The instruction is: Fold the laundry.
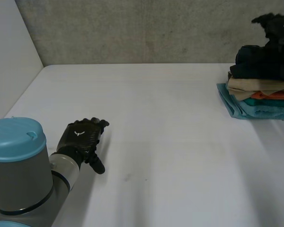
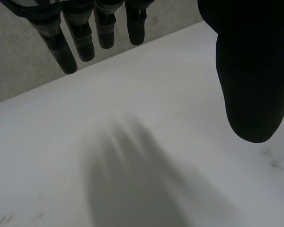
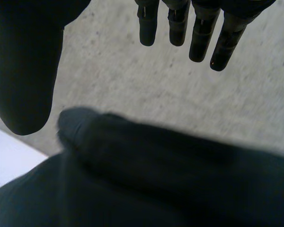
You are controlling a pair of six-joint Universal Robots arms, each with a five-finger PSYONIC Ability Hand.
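Laundry stack [image 1: 260, 101] far right on table [image 1: 170, 132]

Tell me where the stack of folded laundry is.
In the head view the stack of folded laundry sits at the table's far right corner by the wall, with the right hand over its dark top garment.

The left hand [image 1: 80, 137] is black with a small white mark, its arm [image 1: 61, 172] grey, capped light blue. Under the black right hand [image 1: 273, 24], a dark cloth [image 1: 260, 64] tops beige, orange, teal and light-blue cloths [image 1: 260, 97]. The table [image 1: 170, 142] is white, the wall [image 1: 132, 28] mottled grey.
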